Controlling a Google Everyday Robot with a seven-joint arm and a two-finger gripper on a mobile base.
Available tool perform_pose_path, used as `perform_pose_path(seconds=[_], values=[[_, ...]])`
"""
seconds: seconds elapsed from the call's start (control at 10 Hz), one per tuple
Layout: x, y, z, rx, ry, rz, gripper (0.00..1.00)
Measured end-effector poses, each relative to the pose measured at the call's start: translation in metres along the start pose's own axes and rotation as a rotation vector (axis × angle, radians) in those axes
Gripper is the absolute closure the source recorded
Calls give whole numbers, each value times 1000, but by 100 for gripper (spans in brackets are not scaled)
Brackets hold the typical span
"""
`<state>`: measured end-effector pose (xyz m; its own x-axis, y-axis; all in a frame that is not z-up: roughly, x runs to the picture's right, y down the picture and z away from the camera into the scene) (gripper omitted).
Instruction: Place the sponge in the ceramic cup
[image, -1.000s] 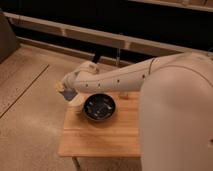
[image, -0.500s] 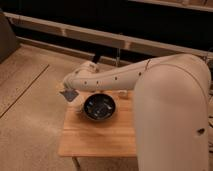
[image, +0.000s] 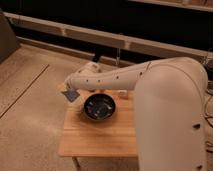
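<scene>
Stretching out nearly level over the bench (image: 100, 141), the white arm (image: 115, 80) bends down at the wrist. Its gripper (image: 72, 93) hangs at the bench's far corner, jaws grasping the blue sponge (image: 71, 95) just above the ceramic cup (image: 78, 105), beside the dark bowl (image: 100, 107).

The gripper (image: 73, 91) is pale grey-white like the arm (image: 117, 77). It hangs over the table's left edge and pinches the sponge (image: 71, 95), which is plain blue. Just under it the ceramic cup (image: 77, 105) is cream-white, with no pattern. Beside the gripper, to its right in the picture, the bowl (image: 100, 107) is dark and glossy with pale glints. Below, the table (image: 100, 137) is light honey wood, and the floor (image: 30, 115) is beige with fine speckles.
</scene>
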<state>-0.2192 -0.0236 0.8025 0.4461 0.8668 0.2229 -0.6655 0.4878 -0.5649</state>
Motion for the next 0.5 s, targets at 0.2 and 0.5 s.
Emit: perform_pose_path(seconds=[0.2, 0.5], values=[[-2, -3, 0, -3, -8, 3, 82], [-2, -5, 1, -19, -28, 32, 82]])
